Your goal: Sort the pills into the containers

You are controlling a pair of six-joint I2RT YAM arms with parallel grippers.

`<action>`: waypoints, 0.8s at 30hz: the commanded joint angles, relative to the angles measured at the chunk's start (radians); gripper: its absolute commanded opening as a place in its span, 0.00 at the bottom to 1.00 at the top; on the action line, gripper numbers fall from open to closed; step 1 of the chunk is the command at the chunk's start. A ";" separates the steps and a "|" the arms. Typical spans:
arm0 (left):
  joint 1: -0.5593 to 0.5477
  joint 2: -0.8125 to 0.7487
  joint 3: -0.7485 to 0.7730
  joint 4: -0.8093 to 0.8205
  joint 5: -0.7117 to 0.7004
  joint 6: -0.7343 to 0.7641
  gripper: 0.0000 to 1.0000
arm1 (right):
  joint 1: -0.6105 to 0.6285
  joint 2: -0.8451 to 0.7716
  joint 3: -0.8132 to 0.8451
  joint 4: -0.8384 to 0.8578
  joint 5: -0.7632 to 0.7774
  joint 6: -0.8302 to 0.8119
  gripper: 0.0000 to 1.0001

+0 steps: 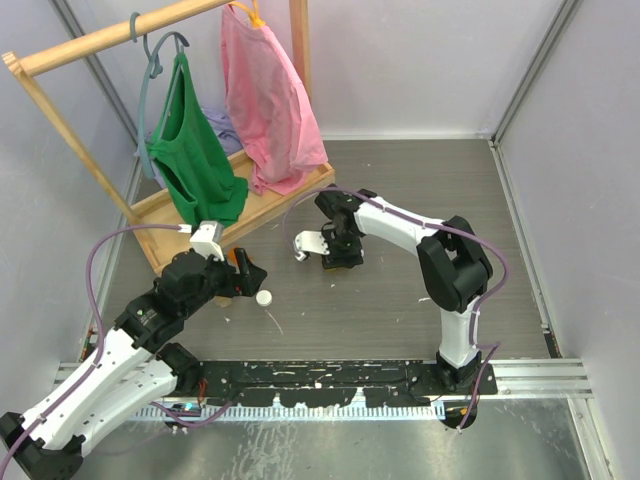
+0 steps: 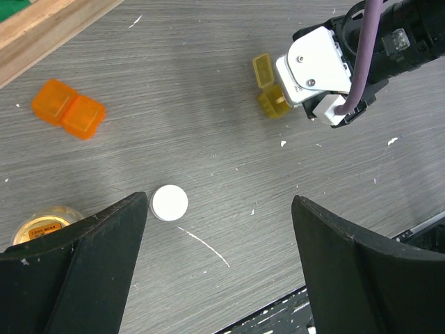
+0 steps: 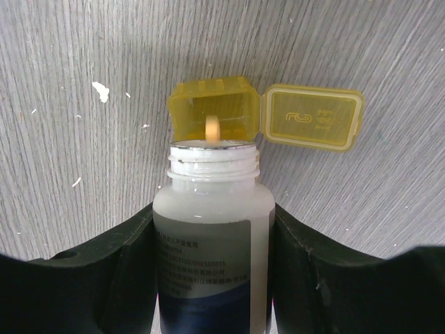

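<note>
The yellow-olive pill box [image 3: 214, 111] lies on the grey table with its lid [image 3: 315, 117] flipped open to the right. A pale pill [image 3: 213, 129] sits in the open cell. My right gripper [image 3: 214, 223] is shut on an uncapped white bottle [image 3: 208, 243], whose mouth points at the open cell from just in front of it. The left wrist view shows the box [image 2: 270, 103] beside the right wrist. My left gripper [image 2: 219, 205] is open and empty above the table, near a white bottle cap [image 2: 169, 202]. In the top view the right gripper [image 1: 335, 255] is at mid-table and the left gripper [image 1: 250, 280] is to its left.
An orange two-cell pill box [image 2: 68, 111] lies closed to the left. A round gold-topped jar [image 2: 42, 226] is partly hidden by my left finger. A wooden clothes rack [image 1: 250, 205] with green and pink garments stands at the back left. The white cap [image 1: 263, 297] lies between the arms.
</note>
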 commanded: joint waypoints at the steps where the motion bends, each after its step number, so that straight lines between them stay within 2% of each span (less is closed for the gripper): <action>1: 0.004 -0.016 0.000 0.019 -0.008 0.013 0.87 | 0.011 0.002 0.047 -0.034 0.037 0.009 0.01; 24: 0.004 -0.021 0.003 0.017 -0.005 0.012 0.87 | 0.031 0.024 0.082 -0.074 0.085 0.013 0.01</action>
